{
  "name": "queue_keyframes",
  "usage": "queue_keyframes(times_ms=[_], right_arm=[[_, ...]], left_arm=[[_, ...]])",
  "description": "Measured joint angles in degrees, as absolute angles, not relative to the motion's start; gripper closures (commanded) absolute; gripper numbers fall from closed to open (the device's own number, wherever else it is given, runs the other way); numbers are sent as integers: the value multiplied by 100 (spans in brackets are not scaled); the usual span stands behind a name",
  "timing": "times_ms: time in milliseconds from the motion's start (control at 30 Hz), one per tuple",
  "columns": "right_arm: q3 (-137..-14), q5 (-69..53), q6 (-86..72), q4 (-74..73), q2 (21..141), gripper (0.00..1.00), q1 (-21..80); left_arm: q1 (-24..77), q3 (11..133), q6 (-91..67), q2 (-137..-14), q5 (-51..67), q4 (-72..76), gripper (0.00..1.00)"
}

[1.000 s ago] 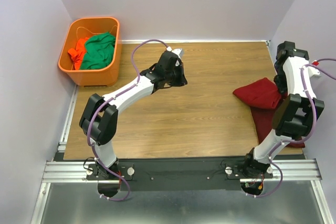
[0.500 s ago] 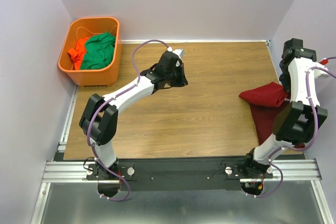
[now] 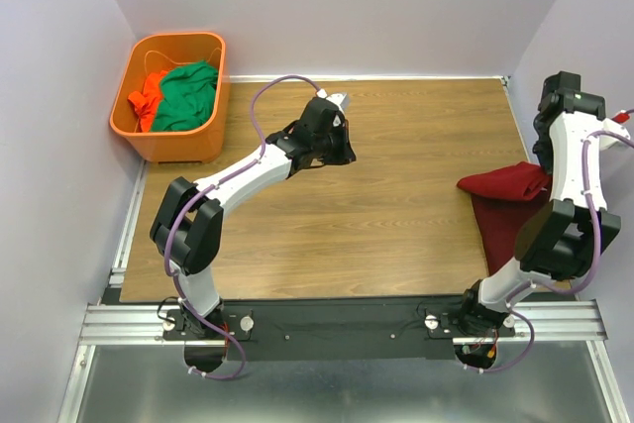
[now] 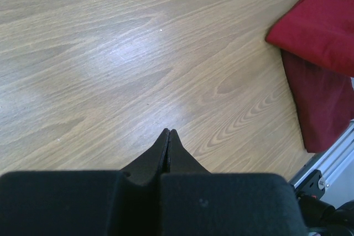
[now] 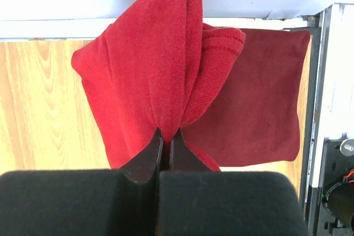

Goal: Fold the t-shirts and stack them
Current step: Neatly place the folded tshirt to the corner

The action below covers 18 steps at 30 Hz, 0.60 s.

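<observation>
Your right arm has swung further toward the right edge of the table [image 3: 376,215] over the last second, and the bunched t-shirt [image 3: 500,183] it carries has been dragged that way with it, so more bare wood now shows on its left side. Your right gripper [image 5: 166,132] is clamped on a gathered fold of that bunched t-shirt, its fingers pressed together with the maroon cloth pinched between them and spreading away from the tips in thick pleats. Under it lies the flat t-shirt [image 3: 498,233], a darker maroon rectangle spread on the wood at the table's right side, near the metal rail; the bunched one overlaps its far part. Your left arm has not shifted: it reaches out over the far middle of the table, well apart from both shirts, and the left gripper [image 4: 168,132] has its fingers together with nothing between them, above bare wood. From that wrist you can see both shirts off at the table's edge. At the far left corner stands the orange basket [image 3: 149,141], with a green garment [image 3: 188,96] and a bright orange garment [image 3: 149,91] heaped inside it.
</observation>
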<state>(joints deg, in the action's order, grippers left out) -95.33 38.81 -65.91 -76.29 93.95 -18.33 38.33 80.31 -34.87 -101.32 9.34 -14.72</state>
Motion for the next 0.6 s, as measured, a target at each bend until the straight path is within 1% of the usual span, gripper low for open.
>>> queue_keyframes(times_ms=[400, 600], right_arm=[[-9529, 3920, -6447, -7634, 8978, 99, -1953], [-9198, 3959, -6359, -7647, 8667, 99, -2001]], left_arm=[[3839, 8031, -3485, -10132, 967, -1472, 100], [3900, 8031, -3487, -10132, 974, -1463, 100]])
